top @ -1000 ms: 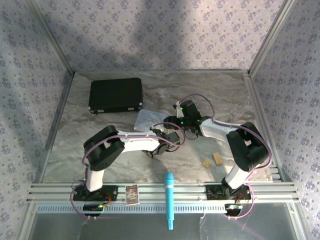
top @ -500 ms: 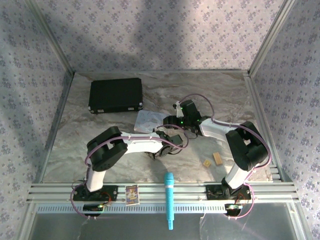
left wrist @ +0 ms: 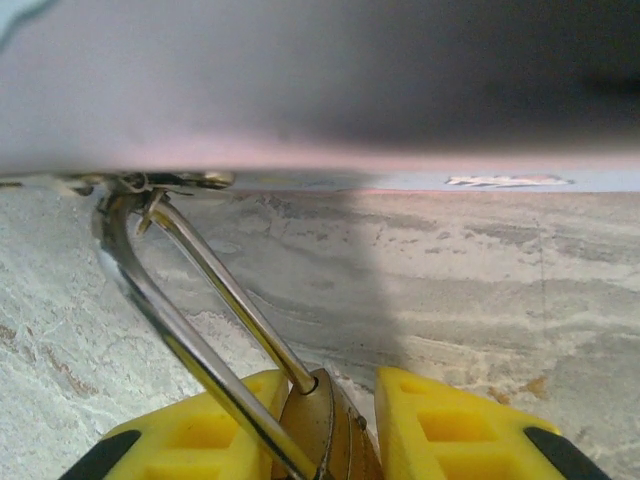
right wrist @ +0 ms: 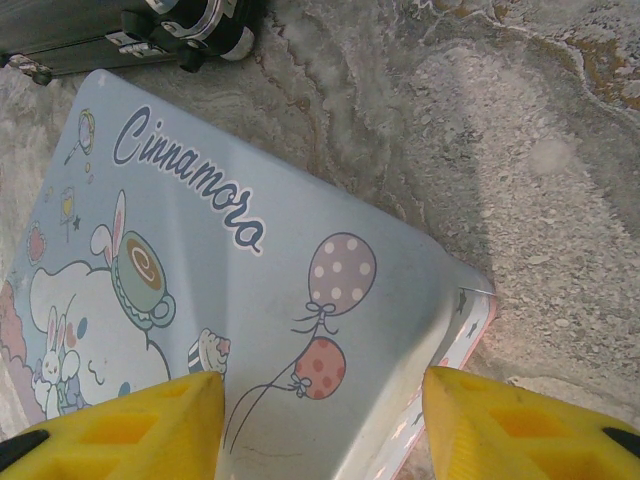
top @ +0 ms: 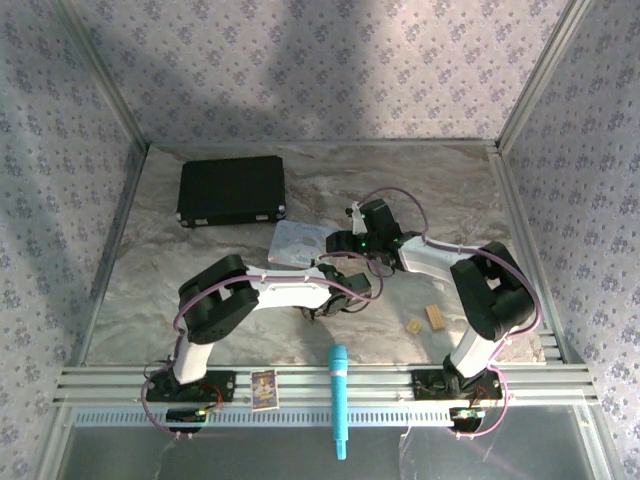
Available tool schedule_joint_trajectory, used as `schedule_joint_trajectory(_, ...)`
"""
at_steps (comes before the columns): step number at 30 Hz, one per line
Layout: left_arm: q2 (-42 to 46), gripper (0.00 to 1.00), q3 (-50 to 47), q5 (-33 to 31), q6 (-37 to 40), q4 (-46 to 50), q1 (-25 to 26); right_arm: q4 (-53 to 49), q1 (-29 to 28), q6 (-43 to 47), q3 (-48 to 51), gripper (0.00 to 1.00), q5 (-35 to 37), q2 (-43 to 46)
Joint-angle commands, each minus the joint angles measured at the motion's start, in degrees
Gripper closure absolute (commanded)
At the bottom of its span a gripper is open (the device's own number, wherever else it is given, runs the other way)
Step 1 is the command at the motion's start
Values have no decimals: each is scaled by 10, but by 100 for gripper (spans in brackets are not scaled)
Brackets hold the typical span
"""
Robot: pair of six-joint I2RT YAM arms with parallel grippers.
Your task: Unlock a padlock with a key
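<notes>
L gripper point(left wrist: 328, 438) clamped on padlock point(left wrist: 318, 410) body, low over bench point(left wrist: 480, 290). Shackle points out to the edge of the tin point(right wrist: 250, 290). R gripper point(right wrist: 320, 415) spread wide, nothing held, hovering over tin lid.

Progress, est.: lock secured only. Key pickup, insertion and turn all left. Shackle released? No.

Tin: lid on, contents hidden. Black case point(right wrist: 90, 35): shut, contents hidden.

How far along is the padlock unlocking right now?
Done: the left pincer grips the padlock by its brass body, with the shackle pointing toward the pastel cartoon tin. In hand: the right pincer hangs open over that tin's lid, holding nothing. Left: fetching the key, then inserting and turning it. The shackle looks seated in the body.
</notes>
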State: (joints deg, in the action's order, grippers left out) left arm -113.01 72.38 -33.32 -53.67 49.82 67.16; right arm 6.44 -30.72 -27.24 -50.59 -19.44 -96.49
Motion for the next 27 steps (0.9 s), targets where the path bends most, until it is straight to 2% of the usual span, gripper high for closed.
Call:
schedule_joint_trajectory(1, -19, 79, 5, 24, 11, 31, 6, -102, 8, 5, 24, 45, 70, -46)
schedule_joint_trajectory(7, -18, 90, 6, 8, 6, 48, 5, -105, 11, 5, 24, 45, 70, -45)
schedule_joint_trajectory(10, -19, 91, 3, 6, 8, 49, 5, -105, 12, 4, 25, 45, 71, -46)
schedule_joint_trajectory(12, -25, 89, 4, 5, 12, 53, 5, -105, 13, 4, 25, 45, 70, -46)
schedule_joint_trajectory(15, -27, 81, -3, 10, 21, 33, 6, -105, 14, 4, 26, 45, 70, -45)
schedule_joint_trajectory(26, -10, 70, -8, 15, 24, 29, 12, -106, 16, 5, 26, 45, 68, -48)
schedule_joint_trajectory(27, -10, 66, -7, 13, 22, 33, 12, -106, 16, 4, 26, 45, 67, -48)
